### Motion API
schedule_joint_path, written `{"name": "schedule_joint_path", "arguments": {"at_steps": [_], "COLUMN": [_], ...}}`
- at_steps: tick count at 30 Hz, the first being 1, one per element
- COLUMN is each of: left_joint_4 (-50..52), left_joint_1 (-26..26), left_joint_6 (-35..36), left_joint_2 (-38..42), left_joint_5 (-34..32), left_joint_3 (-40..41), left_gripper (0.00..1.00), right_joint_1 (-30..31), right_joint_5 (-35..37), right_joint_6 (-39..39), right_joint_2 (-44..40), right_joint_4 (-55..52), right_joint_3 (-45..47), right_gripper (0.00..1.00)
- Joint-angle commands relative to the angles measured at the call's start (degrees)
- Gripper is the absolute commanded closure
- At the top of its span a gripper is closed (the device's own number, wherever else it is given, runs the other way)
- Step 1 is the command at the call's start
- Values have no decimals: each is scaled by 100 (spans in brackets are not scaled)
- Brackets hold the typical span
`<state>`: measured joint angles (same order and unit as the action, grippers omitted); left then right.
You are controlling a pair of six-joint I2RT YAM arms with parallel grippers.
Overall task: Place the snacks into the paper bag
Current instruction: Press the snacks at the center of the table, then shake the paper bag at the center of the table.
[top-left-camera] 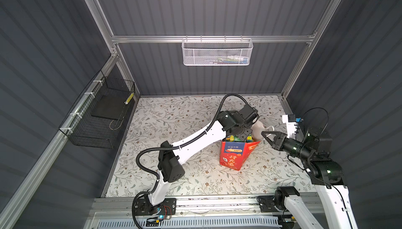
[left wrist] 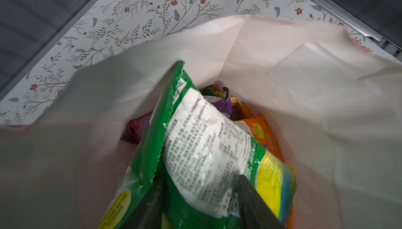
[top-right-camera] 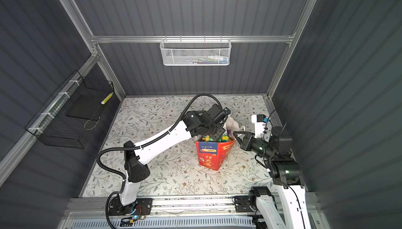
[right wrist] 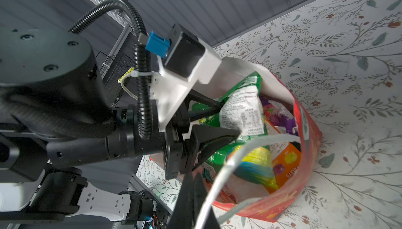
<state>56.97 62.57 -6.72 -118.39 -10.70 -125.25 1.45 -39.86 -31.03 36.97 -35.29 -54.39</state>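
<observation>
In both top views, red bag (top-left-camera: pixel 231 156) standing on the flowery table (top-left-camera: pixel 174 130), snacks (top-right-camera: pixel 224 139) poking out. Only in the wrist views: left pincer (right wrist: pixel 230 118) inside the bag, jaws apart, green packet (left wrist: pixel 202 147) between them. Right pincer (top-left-camera: pixel 263 133) pinched together beside the white cord (right wrist: pixel 280 138).

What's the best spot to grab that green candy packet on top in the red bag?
Probably its thin zigzag-cut edge. The green packet lies tilted on top of the other snacks, plump and crinkly. The paper bag walls it in all round, so come down through the open mouth and pinch across that edge.
</observation>
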Motion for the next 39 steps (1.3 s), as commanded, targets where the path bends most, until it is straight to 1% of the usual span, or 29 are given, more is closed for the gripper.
{"name": "schedule_joint_path", "arguments": {"at_steps": [1,3,5,9,11,14,16,19,21,23,26,28,29,31,34,37,39], "left_joint_4": [553,621,737,754,549,-95,-396,-592,-619,-765,-1135,-1145,-1039,-780,-537,-302,-277], "left_joint_1": [151,112,9,-86,-87,-87,-87,-87,-87,-87,-87,-130,-202,-447,-677,-779,-921], "left_joint_6": [212,267,200,146,153,76,79,82,60,48,72,83,60,-61,-93,-97,-142], "left_joint_2": [-371,-458,-570,-579,-355,236,610,987,1231,1635,2344,2638,2707,2709,2589,2356,2261], "left_joint_5": [636,424,161,13,269,443,516,618,648,525,-229,-733,-794,-632,-173,-111,14], "left_joint_3": [227,222,121,-213,-402,-378,-349,-436,-418,-107,695,998,1045,1012,969,845,853], "left_gripper": [45,41,39,32,23,12,7,3,3,2,1,0,0,2,5,9,15], "right_joint_1": [13,13,13,13,17,13,13,13,13,13,16,13,15,14,13,13,17], "right_joint_5": [-104,-95,-109,-59,-37,-2,11,33,35,57,56,36,26,7,-38,-90,-117], "right_joint_6": [33,27,9,0,-8,-45,-67,-79,-88,-79,-79,-98,-101,-115,-134,-162,-167], "right_joint_2": [9,4,20,-5,-14,-23,-29,-28,-32,-44,-38,-40,-29,-13,3,5,3], "right_joint_4": [115,148,159,171,196,238,275,304,314,319,337,365,376,396,434,444,449], "right_joint_3": [-144,-129,-124,-107,-81,-11,31,54,69,77,102,121,122,122,122,130,131], "right_gripper": [95,95,95,95,95,95,95,95,95,95,95,95,95,95,94,94,94]}}
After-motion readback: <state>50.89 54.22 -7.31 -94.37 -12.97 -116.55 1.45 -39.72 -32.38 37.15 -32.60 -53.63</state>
